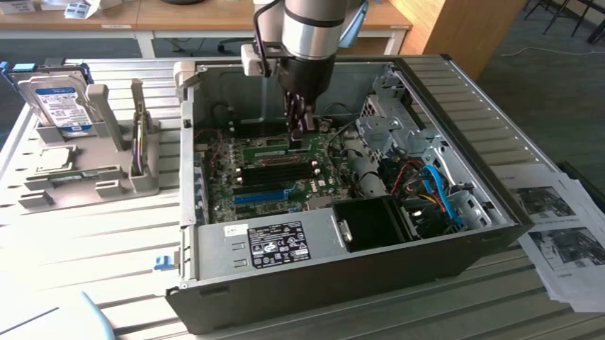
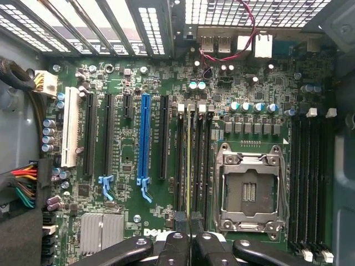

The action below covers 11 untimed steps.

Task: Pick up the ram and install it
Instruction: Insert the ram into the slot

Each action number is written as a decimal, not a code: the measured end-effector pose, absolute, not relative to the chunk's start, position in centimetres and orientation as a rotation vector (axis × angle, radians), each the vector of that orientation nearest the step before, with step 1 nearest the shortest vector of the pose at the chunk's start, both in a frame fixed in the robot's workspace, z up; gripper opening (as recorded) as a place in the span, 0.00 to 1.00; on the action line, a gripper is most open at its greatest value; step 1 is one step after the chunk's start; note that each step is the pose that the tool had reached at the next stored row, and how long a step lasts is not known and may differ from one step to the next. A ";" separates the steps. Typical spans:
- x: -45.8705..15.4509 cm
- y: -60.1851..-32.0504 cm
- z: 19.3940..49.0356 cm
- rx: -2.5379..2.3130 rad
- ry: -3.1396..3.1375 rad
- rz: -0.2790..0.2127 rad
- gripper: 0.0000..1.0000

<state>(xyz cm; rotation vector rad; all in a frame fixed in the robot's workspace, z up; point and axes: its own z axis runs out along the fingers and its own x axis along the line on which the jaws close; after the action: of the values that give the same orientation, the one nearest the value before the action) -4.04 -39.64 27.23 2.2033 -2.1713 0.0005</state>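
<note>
Gripper (image 1: 300,137) straight down inside the case (image 1: 492,142), clamped narrow on the ram (image 2: 188,155) over black slots (image 2: 199,166)

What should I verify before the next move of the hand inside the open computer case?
1. Hand closed on the thin green ram stick: ok, the stick's end sits between the fingers.
2. Stick running along the black memory slots beside the silver processor socket: ok.
3. Stick pushed fully down into its slot: cannot tell.
4. White slot latches open: cannot tell.
5. Silver robot arm apart from the grey metal case wall: ok.
</note>
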 end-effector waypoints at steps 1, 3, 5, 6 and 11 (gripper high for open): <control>-4.0 -39.6 27.2 2.203 -2.171 0.001 0.11; -4.0 -39.6 27.1 2.203 -2.171 0.001 0.11; -4.0 -39.6 27.0 2.203 -2.171 0.001 0.11; -4.0 -39.6 26.9 2.203 -2.171 0.001 0.11; -4.0 -39.6 26.6 2.203 -2.171 0.001 0.11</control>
<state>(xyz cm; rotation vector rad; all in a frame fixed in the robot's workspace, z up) -4.04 -39.64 26.62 2.2032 -2.1712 0.0007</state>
